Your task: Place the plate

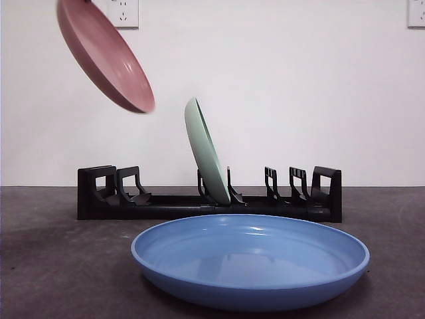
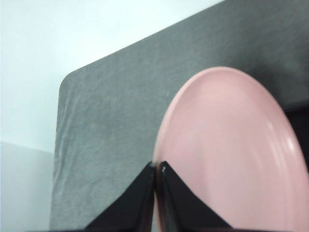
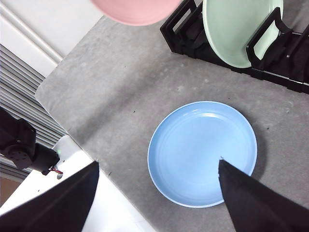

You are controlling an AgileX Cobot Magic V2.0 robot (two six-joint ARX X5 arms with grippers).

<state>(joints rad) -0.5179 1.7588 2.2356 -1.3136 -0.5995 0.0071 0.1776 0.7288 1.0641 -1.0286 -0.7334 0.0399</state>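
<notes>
1. Left fingers (image 2: 157, 169) are clamped on the pink plate's (image 1: 105, 54) rim, holding it tilted in the air.
2. Right fingers (image 3: 157, 169) are spread wide, empty, above the blue plate (image 3: 202, 152) lying on the counter (image 3: 116, 92).
3. Green plate (image 1: 206, 151) stands in the black rack (image 1: 93, 193).

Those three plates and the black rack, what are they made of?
Pink plate, green plate, blue plate: probably plastic or melamine, with a smooth satin surface and soft highlights. Rack: likely moulded matte black plastic, judging by its chunky slotted shapes.

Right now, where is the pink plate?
The pink plate hangs tilted in the air at the front view's upper left, clamped at its rim by the left gripper, above the black rack's left end.
</notes>
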